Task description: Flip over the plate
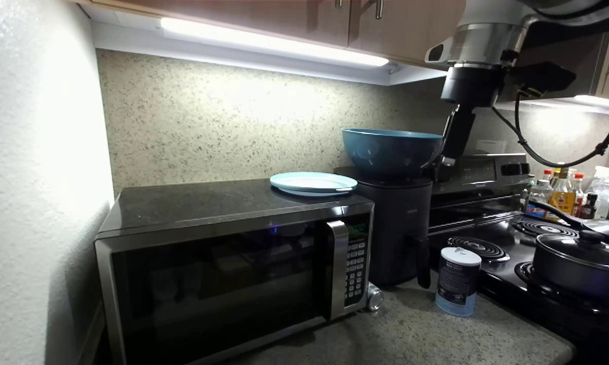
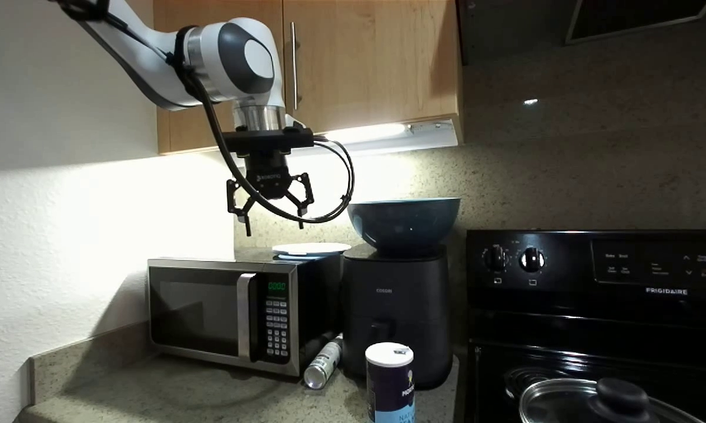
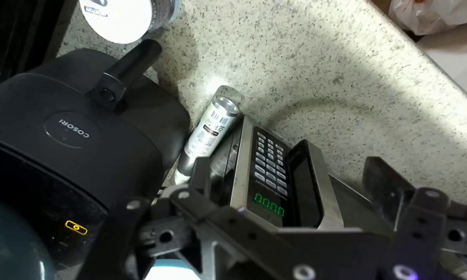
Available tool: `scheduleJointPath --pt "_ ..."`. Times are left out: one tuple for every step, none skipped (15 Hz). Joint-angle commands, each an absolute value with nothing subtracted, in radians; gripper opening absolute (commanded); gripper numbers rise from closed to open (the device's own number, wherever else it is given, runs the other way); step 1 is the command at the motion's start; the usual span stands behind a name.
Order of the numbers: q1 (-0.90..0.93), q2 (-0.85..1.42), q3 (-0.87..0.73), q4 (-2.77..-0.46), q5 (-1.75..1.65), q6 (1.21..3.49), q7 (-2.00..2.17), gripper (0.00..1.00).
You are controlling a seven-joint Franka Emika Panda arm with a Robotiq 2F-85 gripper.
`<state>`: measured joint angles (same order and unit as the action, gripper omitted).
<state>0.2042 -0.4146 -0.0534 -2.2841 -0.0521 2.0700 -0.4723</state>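
Black and close to the wrist camera, the claw (image 3: pixel 288 167) points down, its two fingers (image 3: pixel 385 179) spread wide apart, higher than the microwave (image 2: pixel 197 317). Seen from the wrist, the microwave's keypad (image 3: pixel 270 163) shows between the fingertips. Lower than the claw and apart from it, the plate (image 1: pixel 312 181), white with a pale blue rim, lies flat on top of the microwave, at the keypad end. Just beside the microwave, on that same side, a dark air fryer (image 2: pixel 397 317) carries a big teal bowl (image 2: pixel 404 223). Close against the microwave's flank, a silver can (image 3: pixel 208 134) lies on its side on the speckled counter (image 2: pixel 200 399). Farther from the microwave, a salt canister (image 2: pixel 391 382) stands upright. Well apart from the microwave are the black stove (image 2: pixel 555 276), a lidded pot (image 1: pixel 578 274) on it, and a cluster of bottles (image 1: pixel 563 197).
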Motion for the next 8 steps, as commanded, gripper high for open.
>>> scheduleJointPath --pt "0.185 -0.415 -0.036 -2.283 -0.044 2.068 -0.479 1.0" --pt "0.202 -0.414 -0.051 -2.286 0.03 2.115 -0.473 1.0" --pt "0.218 -0.394 -0.064 -2.273 0.11 2.13 -0.471 1.0" --pt "0.221 -0.372 -0.061 -2.265 0.161 2.161 -0.46 1.0" --pt "0.226 -0.335 -0.061 -2.253 0.221 2.196 -0.455 1.0" --pt "0.23 -0.304 -0.061 -2.248 0.278 2.234 -0.45 1.0" --pt "0.232 -0.277 -0.06 -2.246 0.335 2.274 -0.449 1.0" --pt "0.229 -0.241 -0.057 -2.24 0.376 2.31 -0.449 1.0"
